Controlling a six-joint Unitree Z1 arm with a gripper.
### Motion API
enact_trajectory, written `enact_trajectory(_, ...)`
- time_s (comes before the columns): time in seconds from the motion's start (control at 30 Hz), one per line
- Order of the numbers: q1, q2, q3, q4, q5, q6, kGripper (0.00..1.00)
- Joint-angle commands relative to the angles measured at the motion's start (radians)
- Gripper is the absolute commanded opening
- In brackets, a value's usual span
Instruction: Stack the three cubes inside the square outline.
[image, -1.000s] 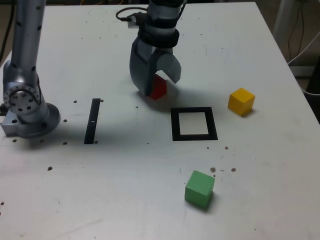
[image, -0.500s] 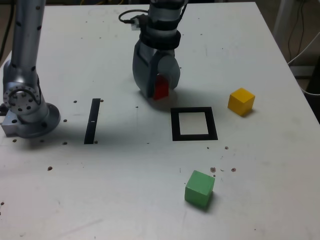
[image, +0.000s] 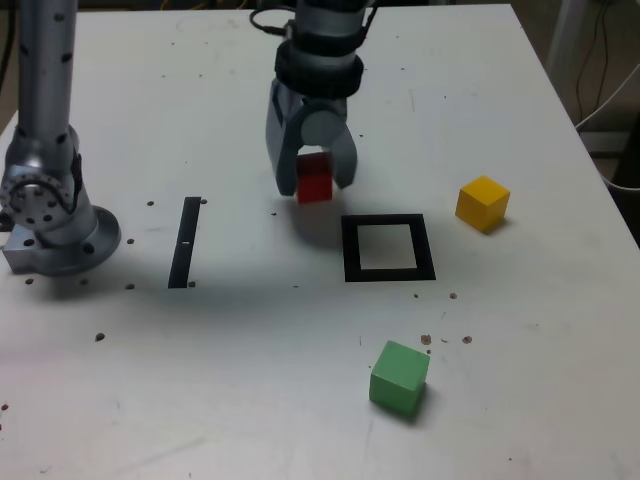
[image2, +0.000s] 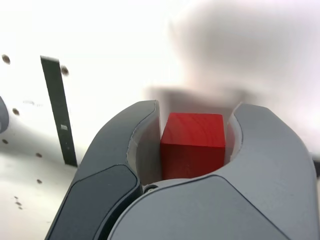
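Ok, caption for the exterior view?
Gripper closed on the red cube; yellow and green cubes outside the square outline.

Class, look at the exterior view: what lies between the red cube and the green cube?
The exterior view shows the square outline partly between the red cube and the green cube.

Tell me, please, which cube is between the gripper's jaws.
The red cube; the yellow and green cubes sit apart on the table.

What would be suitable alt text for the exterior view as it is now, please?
A robot gripper holds a red cube behind a black square outline on a white table; a yellow cube sits right, a green cube nearest.
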Motion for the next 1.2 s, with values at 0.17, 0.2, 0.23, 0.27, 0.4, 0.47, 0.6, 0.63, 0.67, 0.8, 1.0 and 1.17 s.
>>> enact_trajectory(0.17,-0.156,0.043,-0.128,0.074,0.017,-0.073,0.29)
enact_trajectory(0.2,-0.165,0.055,-0.137,0.079,0.018,-0.076,0.29)
enact_trajectory(0.23,-0.171,0.067,-0.143,0.081,0.017,-0.078,0.29)
enact_trajectory(0.27,-0.175,0.077,-0.147,0.081,0.015,-0.079,0.29)
enact_trajectory(0.4,-0.183,0.099,-0.156,0.076,0.006,-0.08,0.29)
enact_trajectory(0.47,-0.187,0.102,-0.158,0.069,0.001,-0.08,0.29)
enact_trajectory(0.6,-0.204,0.107,-0.162,0.049,-0.008,-0.084,0.29)
enact_trajectory(0.63,-0.211,0.108,-0.165,0.044,-0.009,-0.085,0.29)
enact_trajectory(0.67,-0.219,0.11,-0.17,0.039,-0.009,-0.087,0.29)
enact_trajectory(0.8,-0.242,0.119,-0.19,0.023,0.005,-0.091,0.29)
enact_trajectory(1.0,-0.243,0.133,-0.197,0.016,0.034,-0.08,0.29)
enact_trajectory(1.17,-0.235,0.167,-0.2,0.013,0.035,-0.066,0.29)
